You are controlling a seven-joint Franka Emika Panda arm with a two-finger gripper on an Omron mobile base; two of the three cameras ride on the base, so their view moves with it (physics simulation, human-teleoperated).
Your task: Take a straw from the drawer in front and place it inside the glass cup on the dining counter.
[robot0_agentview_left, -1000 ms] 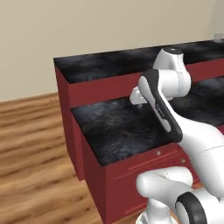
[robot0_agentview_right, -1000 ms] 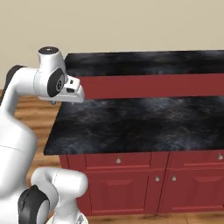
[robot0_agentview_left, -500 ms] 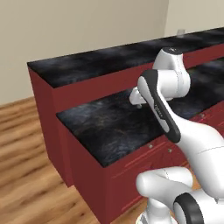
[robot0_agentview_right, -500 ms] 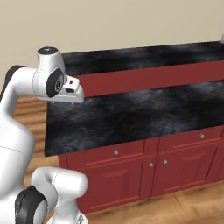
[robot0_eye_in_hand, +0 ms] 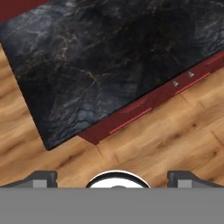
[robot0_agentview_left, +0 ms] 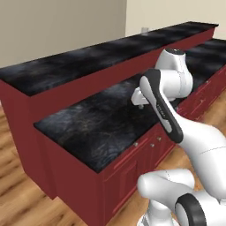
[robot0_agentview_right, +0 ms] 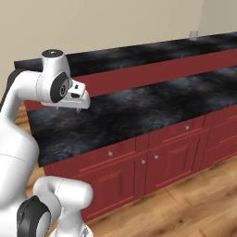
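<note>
White glossy arm [robot0_agentview_right: 21, 120] with rounded, bulbous links, dark grey/black joint rings and a black band along the forearm [robot0_agentview_left: 161, 108]. Round grey-black cap on the wrist joint [robot0_agentview_right: 60, 86]. Fingers [robot0_eye_in_hand: 43, 177] small, dark grey, blocky.

Lower countertop [robot0_agentview_right: 139, 111] bare, open above. Dining counter [robot0_agentview_right: 139, 58] walls off its far side. Glass cup [robot0_agentview_right: 193, 34] far right on it.
</note>
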